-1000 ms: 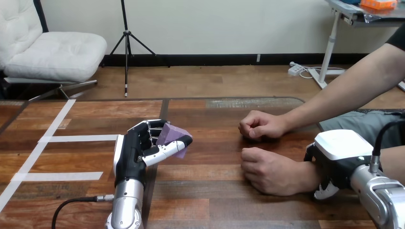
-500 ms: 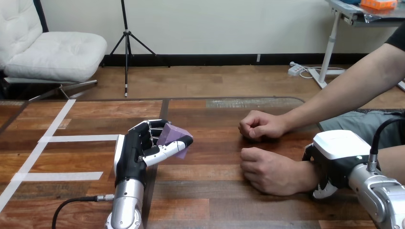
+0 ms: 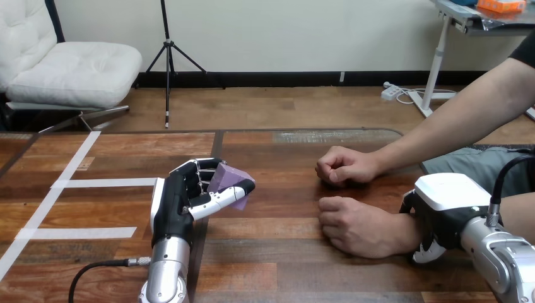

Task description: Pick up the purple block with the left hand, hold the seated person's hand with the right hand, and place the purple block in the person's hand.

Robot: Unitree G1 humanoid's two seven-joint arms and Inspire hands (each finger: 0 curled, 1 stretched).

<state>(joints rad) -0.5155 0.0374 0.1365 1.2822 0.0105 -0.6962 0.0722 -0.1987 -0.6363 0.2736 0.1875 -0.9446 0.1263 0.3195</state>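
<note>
Barely anything has moved in the last second: my right hand (image 3: 449, 208) and the person's near hand (image 3: 356, 226) shifted a touch, and the rest is unchanged. On the tabletop (image 3: 271, 265), tape strips (image 3: 107, 183) run along the left. Both of the person's hands come in from the right as fists, the far hand (image 3: 344, 166) behind the near one. My right hand sits over the near wrist, fingers curled round it. My left hand (image 3: 180, 199) is left of centre, fingers and thumb closed on the purple block (image 3: 227, 180), well apart from the person's hands. The block clears the tabletop.
</note>
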